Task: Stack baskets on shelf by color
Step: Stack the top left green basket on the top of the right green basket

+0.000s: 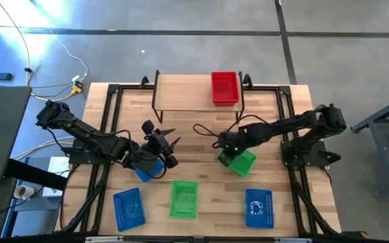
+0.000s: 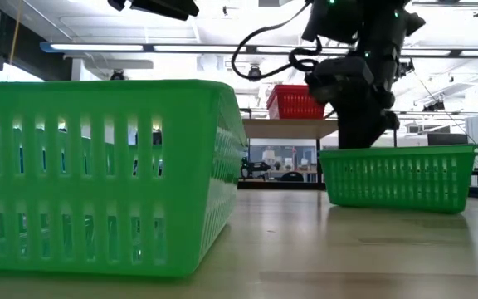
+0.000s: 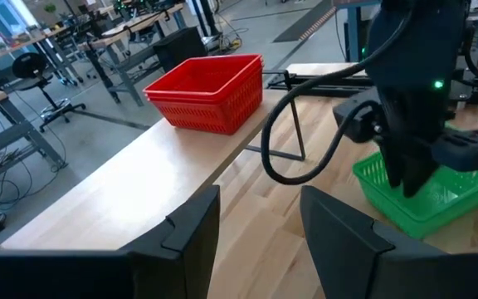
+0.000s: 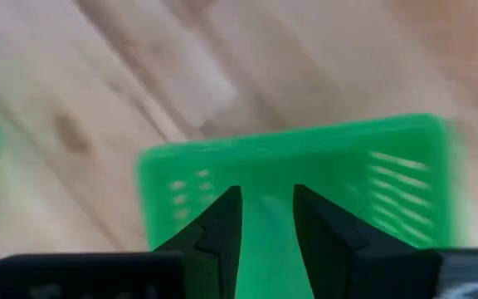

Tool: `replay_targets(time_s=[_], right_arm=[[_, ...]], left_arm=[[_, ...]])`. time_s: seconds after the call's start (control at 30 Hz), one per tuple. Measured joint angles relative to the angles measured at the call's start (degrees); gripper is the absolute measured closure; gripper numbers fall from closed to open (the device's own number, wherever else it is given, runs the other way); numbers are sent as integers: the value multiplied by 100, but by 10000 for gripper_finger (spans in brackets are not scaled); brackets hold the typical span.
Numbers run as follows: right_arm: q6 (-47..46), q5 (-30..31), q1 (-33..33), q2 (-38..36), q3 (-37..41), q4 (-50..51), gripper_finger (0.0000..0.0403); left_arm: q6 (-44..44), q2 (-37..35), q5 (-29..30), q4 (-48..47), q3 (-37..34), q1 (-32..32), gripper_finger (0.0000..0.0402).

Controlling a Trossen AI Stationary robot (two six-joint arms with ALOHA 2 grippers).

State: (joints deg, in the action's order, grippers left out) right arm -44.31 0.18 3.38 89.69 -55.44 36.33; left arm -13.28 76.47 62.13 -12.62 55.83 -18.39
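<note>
The right pincer (image 1: 229,154) is parted over a green basket (image 1: 242,163) just below it on the surface, and a thin one-wall hold could let it tilt or slip before the shelf (image 1: 188,91) beyond.

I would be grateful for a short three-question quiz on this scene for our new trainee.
1. True or false: the red baskets sit on the shelf.
2. Which gripper is at the green basket? A) left gripper B) right gripper
3. Fill in: the blue basket below the right arm and the blue basket near the front left corner lie on the ____.

Key: 1 true; 2 B; 3 table.
</note>
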Motion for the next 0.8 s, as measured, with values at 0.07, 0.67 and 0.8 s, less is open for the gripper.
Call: replay_targets(time_s=[0.07, 0.67, 0.8], right_arm=[[79, 171, 46, 0, -247, 403, 305], [-383, 1519, 299, -11, -935, 3381, 305], [-593, 1673, 299, -11, -931, 3833, 305]], left_arm=[[0, 0, 0, 0, 0, 0, 243], [-4, 0, -4, 0, 0, 0, 243], [-5, 0, -4, 1, 0, -2, 243]])
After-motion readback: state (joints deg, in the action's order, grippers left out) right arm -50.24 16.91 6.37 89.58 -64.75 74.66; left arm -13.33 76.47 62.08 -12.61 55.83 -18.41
